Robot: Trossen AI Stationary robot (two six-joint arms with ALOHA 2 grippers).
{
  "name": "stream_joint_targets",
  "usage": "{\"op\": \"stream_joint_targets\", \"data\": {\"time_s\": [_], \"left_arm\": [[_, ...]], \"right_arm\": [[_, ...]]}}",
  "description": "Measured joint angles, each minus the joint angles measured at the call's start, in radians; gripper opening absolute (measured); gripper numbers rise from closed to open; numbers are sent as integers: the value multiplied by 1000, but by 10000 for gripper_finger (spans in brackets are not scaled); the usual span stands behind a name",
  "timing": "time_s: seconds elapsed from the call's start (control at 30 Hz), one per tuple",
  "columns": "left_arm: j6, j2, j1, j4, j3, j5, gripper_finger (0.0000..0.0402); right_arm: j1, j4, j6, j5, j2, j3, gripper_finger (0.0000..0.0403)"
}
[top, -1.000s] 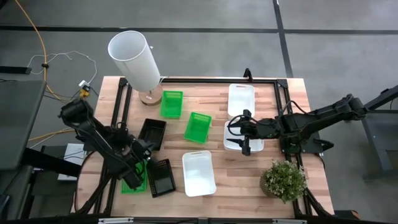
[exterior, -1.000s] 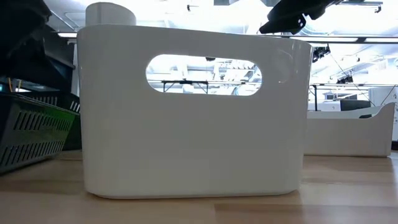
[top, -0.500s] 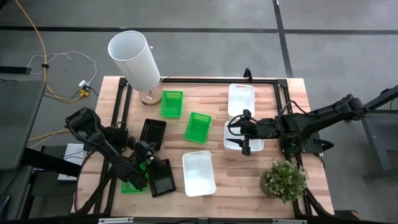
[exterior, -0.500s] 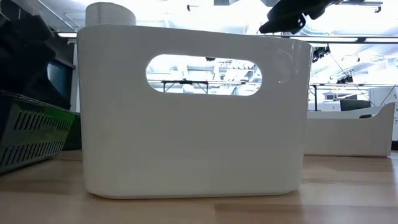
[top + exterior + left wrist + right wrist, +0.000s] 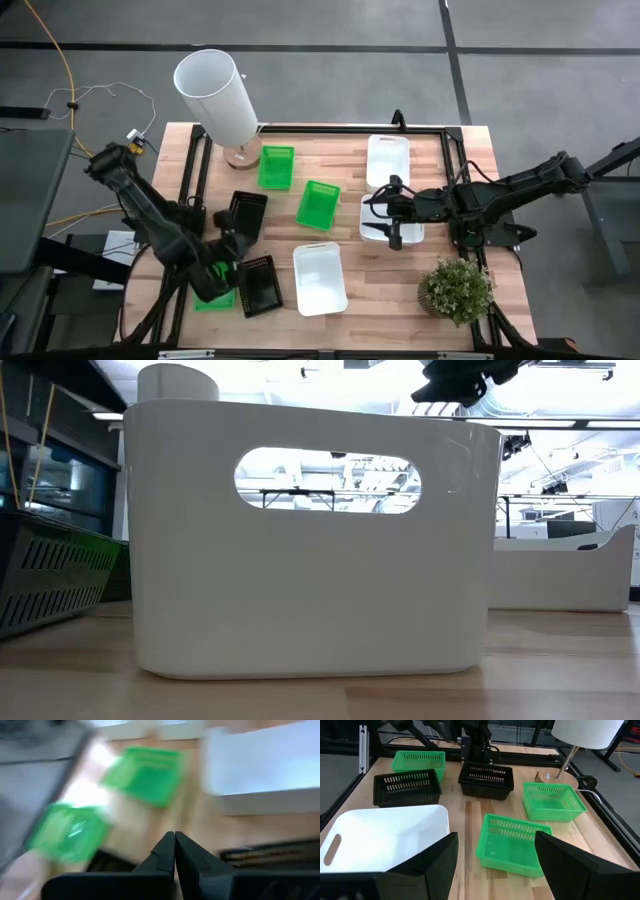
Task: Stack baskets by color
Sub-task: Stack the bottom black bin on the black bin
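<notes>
**Baskets scattered, both grippers empty**

Nearest the front edge of the tabletop, a white basket lies alone, with a black basket just to its left. Left of that one, a green basket sits partly hidden under the left arm. The left gripper hangs above this corner with its fingers pressed together and nothing between them.

In the middle band, a second black basket lies beside the left gripper, and a green basket sits right of it near the centre. Further right, the right gripper is at the left edge of a white basket, its fingers spread wide apart and holding nothing.

Toward the back, a third green basket stands next to a tall white cylinder on its wooden base, and another white basket lies just behind the one at the right gripper. A potted plant occupies the front right corner.
</notes>
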Motion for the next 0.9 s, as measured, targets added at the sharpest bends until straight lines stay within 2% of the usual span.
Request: {"op": "stream_joint_targets", "data": {"time_s": [0.07, 0.17, 0.27, 0.37, 0.5, 0.67, 0.77, 0.9], "left_arm": [[179, -48, 26, 147, -32, 131, 0], [350, -100, 80, 340, -98, 325, 0], [434, -131, 143, 487, -173, 493, 0], [434, -132, 191, 564, -228, 587, 0], [410, -119, 200, 579, -245, 618, 0], [418, -120, 193, 606, -247, 611, 12], [428, -107, 196, 611, -245, 601, 41], [444, -46, 209, 606, -222, 632, 104]], "right_arm": [[0, 2, 0, -17, 0, 0, 252], [0, 2, 0, -34, 0, 0, 252], [0, 2, 22, -35, 0, 0, 252], [2, 1, 26, -35, 0, 0, 252], [5, 1, 23, -34, 0, 0, 252], [5, 6, 21, -33, 0, 0, 252], [5, 11, 20, -33, 0, 0, 252], [5, 16, 19, -32, 0, 0, 252]]}}
